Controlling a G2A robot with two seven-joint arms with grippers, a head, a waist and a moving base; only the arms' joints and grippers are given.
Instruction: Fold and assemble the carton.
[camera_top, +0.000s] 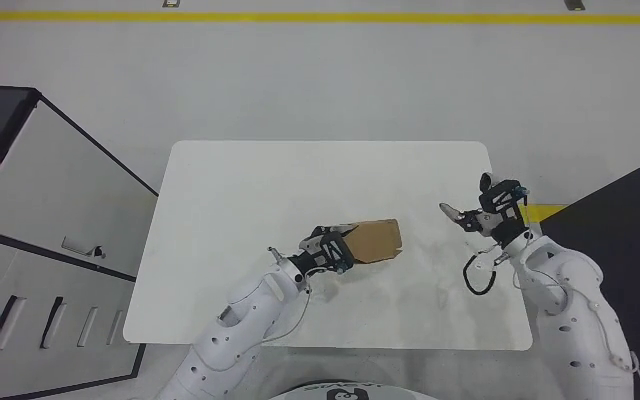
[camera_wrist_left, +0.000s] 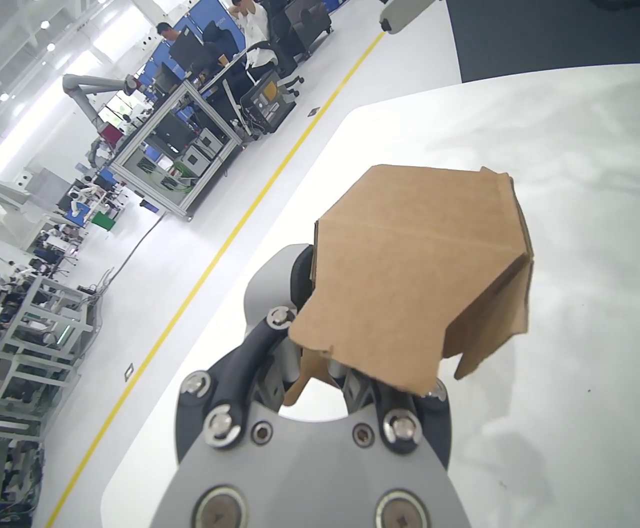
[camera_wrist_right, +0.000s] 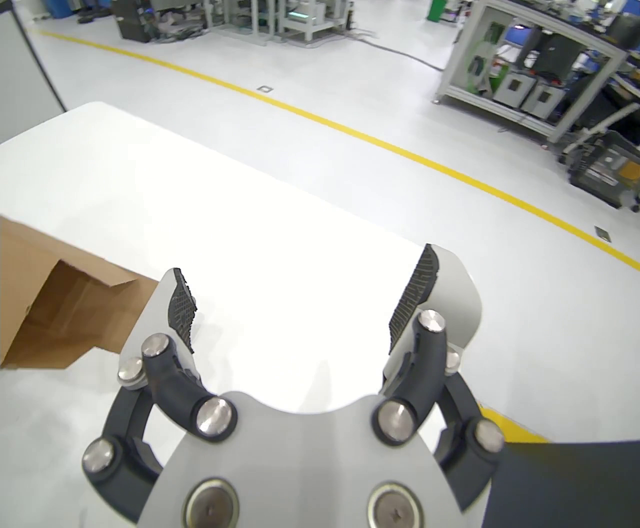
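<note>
Carton (camera_top: 375, 240): centre of the top view, partly formed, open end facing frame right.
Left gripper (camera_top: 335, 253): clamped on the carton's left end, probably steadying it.
Right gripper (camera_wrist_right: 305, 295): spread wide, empty, well apart at frame right; probably ready for flaps.

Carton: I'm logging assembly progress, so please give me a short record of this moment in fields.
carton: brown cardboard, partly folded, one end open with loose flaps
place: over the middle of the white table
left gripper: shut on the carton's left end
right gripper: open, empty, apart from the carton, on the side of its open end
task state: unfinished, flaps not yet closed
</note>
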